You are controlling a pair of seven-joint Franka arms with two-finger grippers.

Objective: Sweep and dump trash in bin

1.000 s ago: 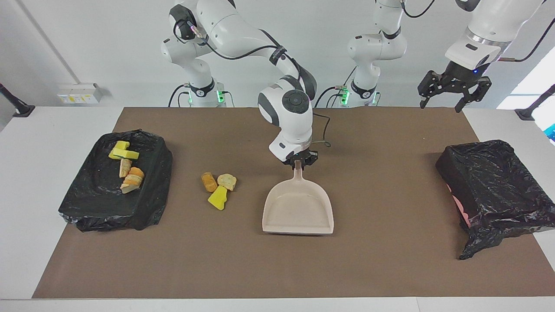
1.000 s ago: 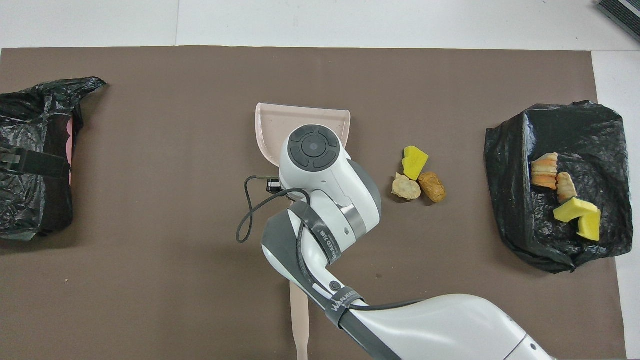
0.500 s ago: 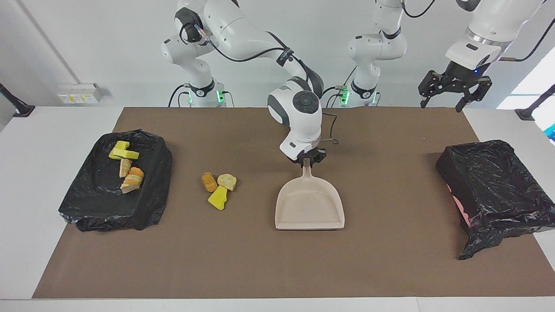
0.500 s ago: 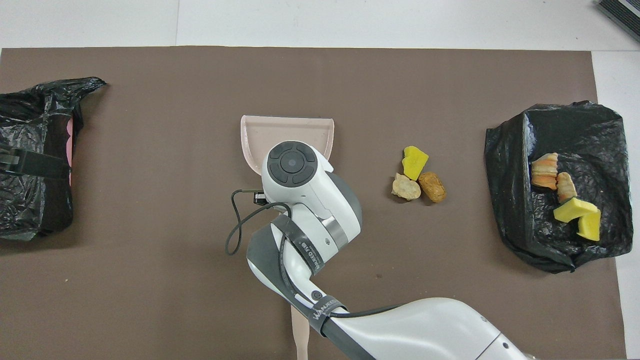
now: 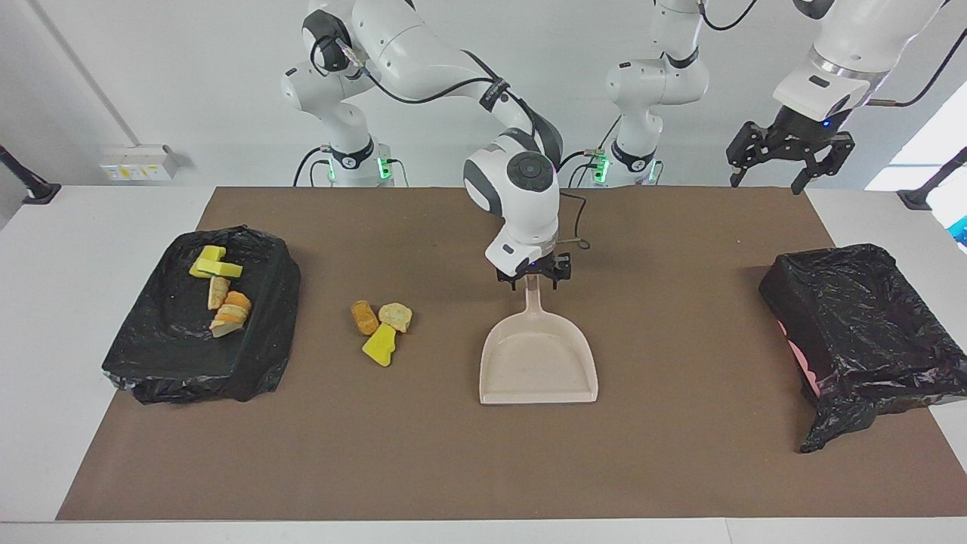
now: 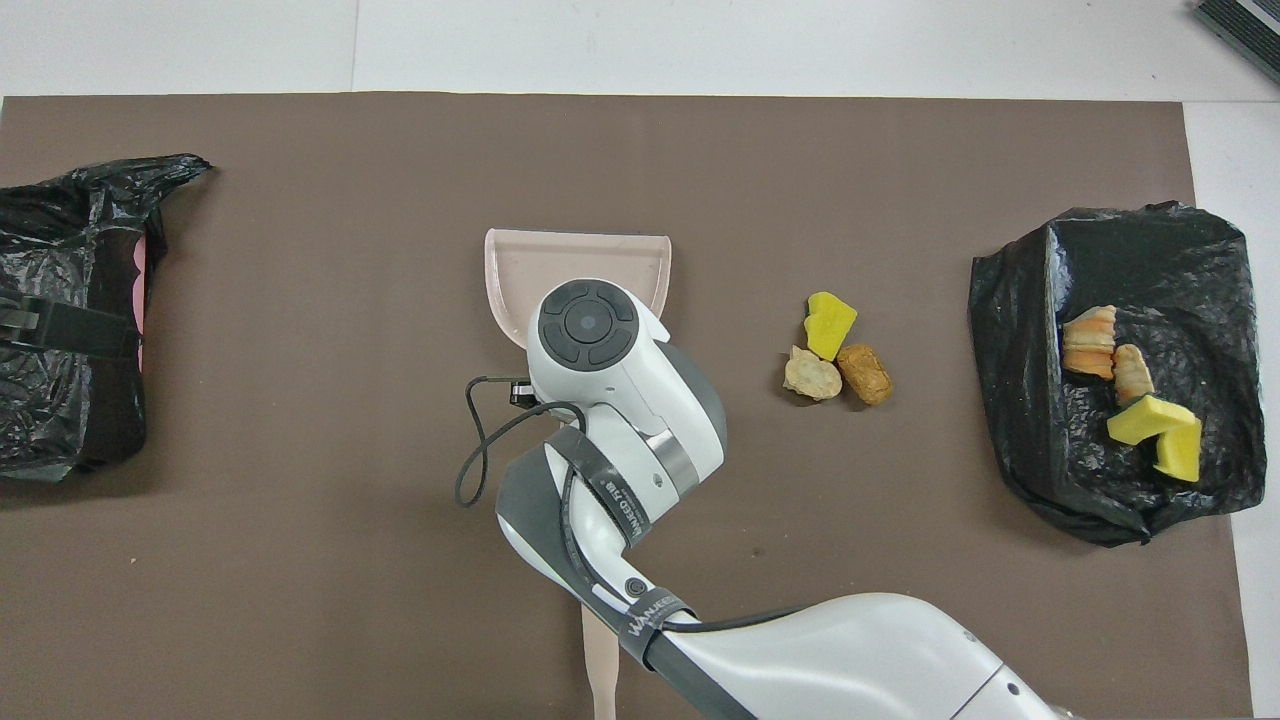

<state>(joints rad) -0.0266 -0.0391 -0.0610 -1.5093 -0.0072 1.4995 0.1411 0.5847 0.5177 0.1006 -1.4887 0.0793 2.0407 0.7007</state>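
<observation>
The beige dustpan (image 5: pixel 538 363) (image 6: pixel 580 260) lies flat in the middle of the brown mat, its handle pointing toward the robots. My right gripper (image 5: pixel 533 276) stands open over the handle's end, a finger on each side; in the overhead view its wrist hides it. Three loose chunks of trash (image 5: pixel 381 329) (image 6: pixel 835 350), one yellow and two tan, lie on the mat beside the dustpan toward the right arm's end. The black-lined bin (image 5: pixel 861 325) (image 6: pixel 60 320) sits at the left arm's end. My left gripper (image 5: pixel 769 177) waits open, high over the table's edge near that bin.
A flat tray wrapped in black bag (image 5: pixel 174 332) (image 6: pixel 1020 400) at the right arm's end carries several more yellow and tan chunks (image 5: pixel 219 291). A beige flat stick (image 6: pixel 600 670) lies on the mat near the robots, partly under the right arm.
The right arm carried the dustpan toward the left arm's end, set it flat, and its fingers have opened off the handle. The left arm has stayed put.
</observation>
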